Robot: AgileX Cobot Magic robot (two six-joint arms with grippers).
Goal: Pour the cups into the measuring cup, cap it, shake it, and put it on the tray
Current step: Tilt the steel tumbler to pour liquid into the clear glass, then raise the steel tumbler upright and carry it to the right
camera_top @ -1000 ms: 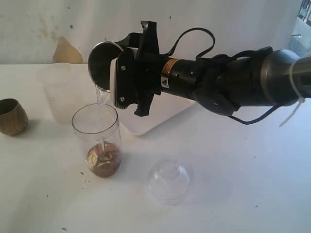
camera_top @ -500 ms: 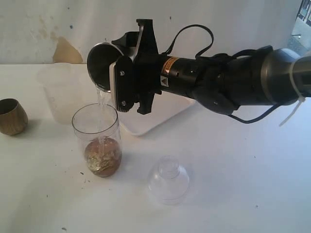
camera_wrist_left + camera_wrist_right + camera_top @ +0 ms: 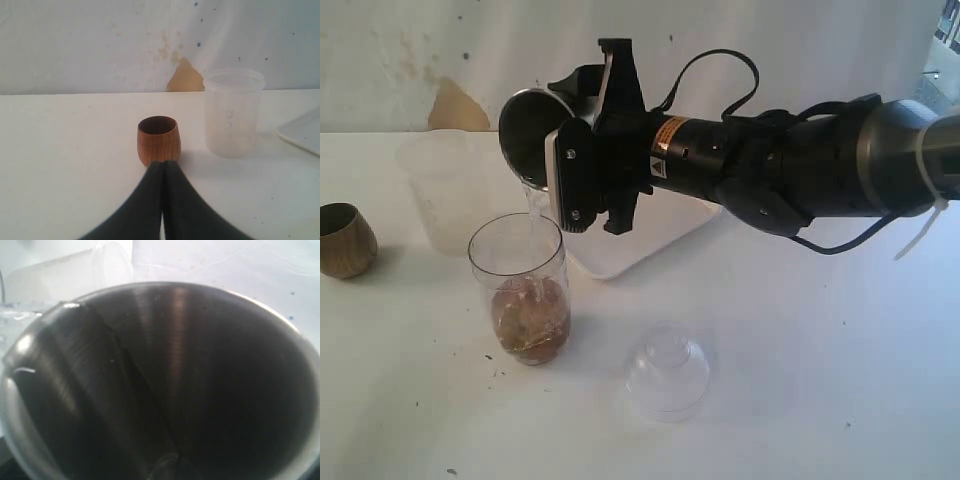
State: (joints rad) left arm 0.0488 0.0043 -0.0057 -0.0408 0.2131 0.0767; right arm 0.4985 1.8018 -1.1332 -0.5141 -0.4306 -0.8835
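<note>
My right gripper is shut on the steel tumbler, which is tipped mouth-down over the clear measuring cup. A thin stream of water falls from the tumbler's lip into that cup, which holds brown matter and liquid. The right wrist view is filled by the tumbler's dark inside; the jaws are hidden there. The brown wooden cup stands upright at the far left. My left gripper is shut and empty, high above the table and well away from the wooden cup. The white tray lies behind the measuring cup, largely hidden by the right arm.
A clear dome cap rests on the table in front and to the right of the measuring cup. A frosted white cup stands behind and to the left of it, next to the wooden cup. A tray corner shows beyond.
The tumbler has tipped a little further. The liquid in the measuring cup has risen over the brown matter, and the stream has thinned. The left gripper has not moved.
</note>
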